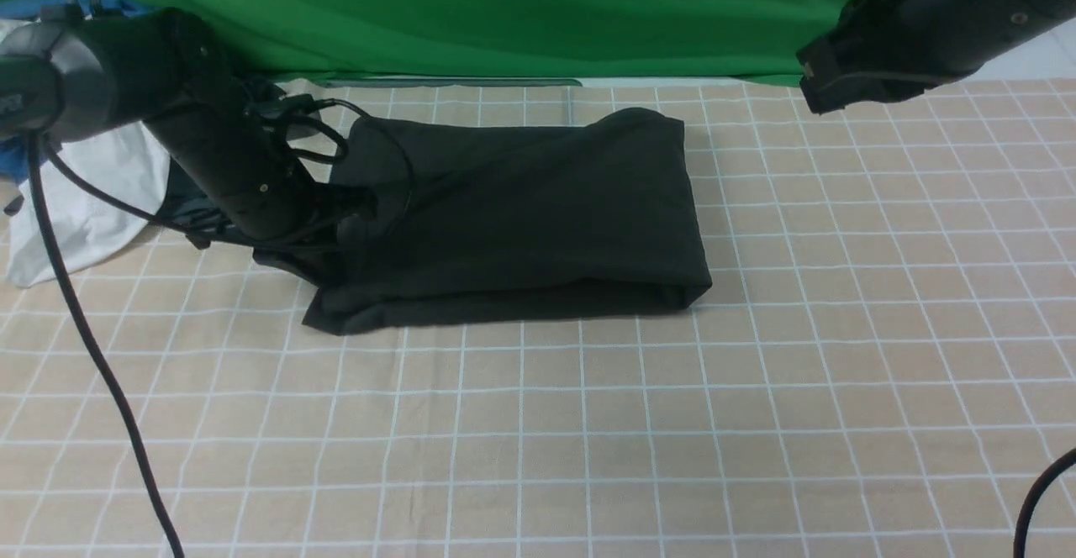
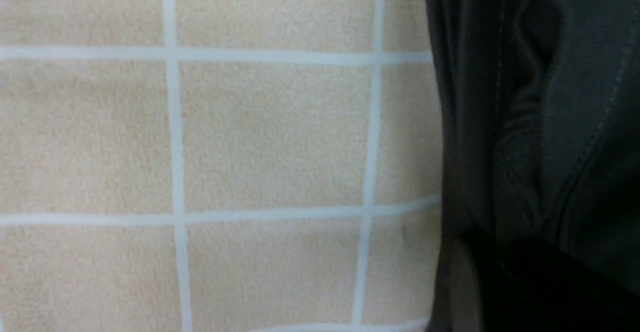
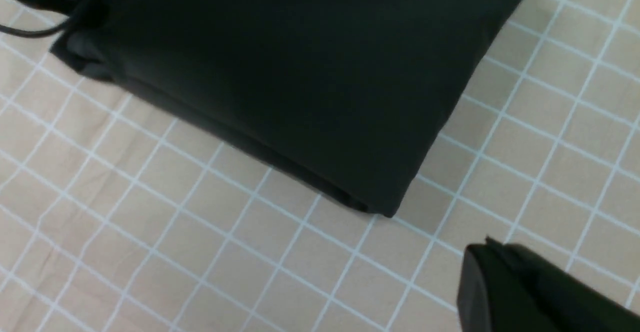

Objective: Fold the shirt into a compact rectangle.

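The black shirt (image 1: 530, 205) lies folded in a long rectangle on the checkered tablecloth, left of the middle. My left gripper (image 1: 357, 222) is low at the shirt's left end, shut on the shirt's bunched edge. In the left wrist view the gathered dark fabric (image 2: 550, 97) runs into the left gripper (image 2: 500, 282), which is mostly in shadow. My right gripper (image 1: 828, 79) hangs shut and empty, high at the back right, apart from the shirt. The right wrist view shows the right gripper (image 3: 487, 257) above bare cloth beside the shirt's right corner (image 3: 300, 72).
A white garment (image 1: 84, 197) lies at the far left, with a dark cloth (image 1: 185, 205) under my left arm. A black cable (image 1: 84, 331) trails down the front left. A green backdrop (image 1: 504, 12) closes the back. The beige checkered tablecloth (image 1: 588, 423) covers the table.
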Robot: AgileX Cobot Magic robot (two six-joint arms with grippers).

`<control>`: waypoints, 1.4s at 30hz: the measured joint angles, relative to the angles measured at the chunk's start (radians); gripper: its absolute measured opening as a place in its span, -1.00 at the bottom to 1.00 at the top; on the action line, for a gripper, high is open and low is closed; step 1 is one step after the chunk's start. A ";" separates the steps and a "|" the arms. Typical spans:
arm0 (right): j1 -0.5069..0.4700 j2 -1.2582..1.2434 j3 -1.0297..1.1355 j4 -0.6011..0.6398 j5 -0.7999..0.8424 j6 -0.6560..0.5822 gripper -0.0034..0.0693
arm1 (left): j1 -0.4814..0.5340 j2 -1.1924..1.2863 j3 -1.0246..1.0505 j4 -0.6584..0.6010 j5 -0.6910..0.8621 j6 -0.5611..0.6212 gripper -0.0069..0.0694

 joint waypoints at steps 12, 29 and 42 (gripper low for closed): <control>-0.067 0.230 0.000 0.095 -0.021 0.035 -0.27 | 0.000 0.000 -0.061 0.053 0.085 -0.058 -0.74; -0.050 0.583 -0.131 0.293 -0.034 -0.043 0.50 | 0.000 0.001 -0.065 0.083 0.085 -0.089 -0.74; -0.031 0.557 -0.133 0.289 0.031 -0.109 -0.64 | -0.002 -0.008 -0.059 0.086 0.100 -0.112 -0.74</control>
